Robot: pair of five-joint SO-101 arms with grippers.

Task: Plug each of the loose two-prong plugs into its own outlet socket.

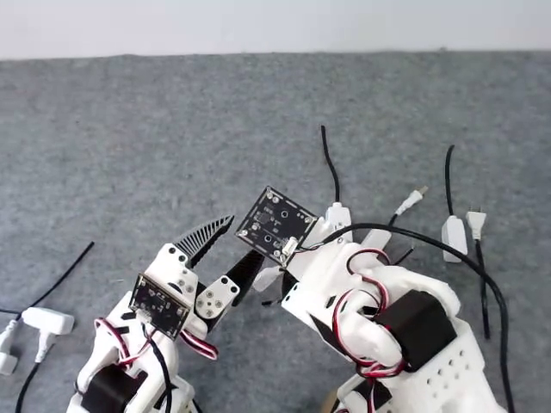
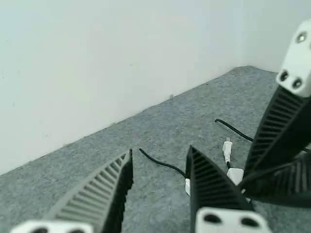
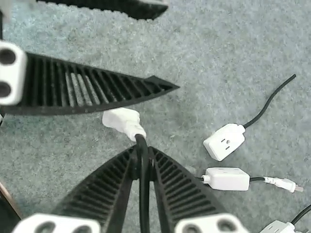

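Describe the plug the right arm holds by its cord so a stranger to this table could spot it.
On the grey carpeted table, look near its middle, where the right tool is shut on a black cord. The white plug sits at that cord's end, just past the tool's tips. Unlike the white sockets lying aside, its cord is in a tool.
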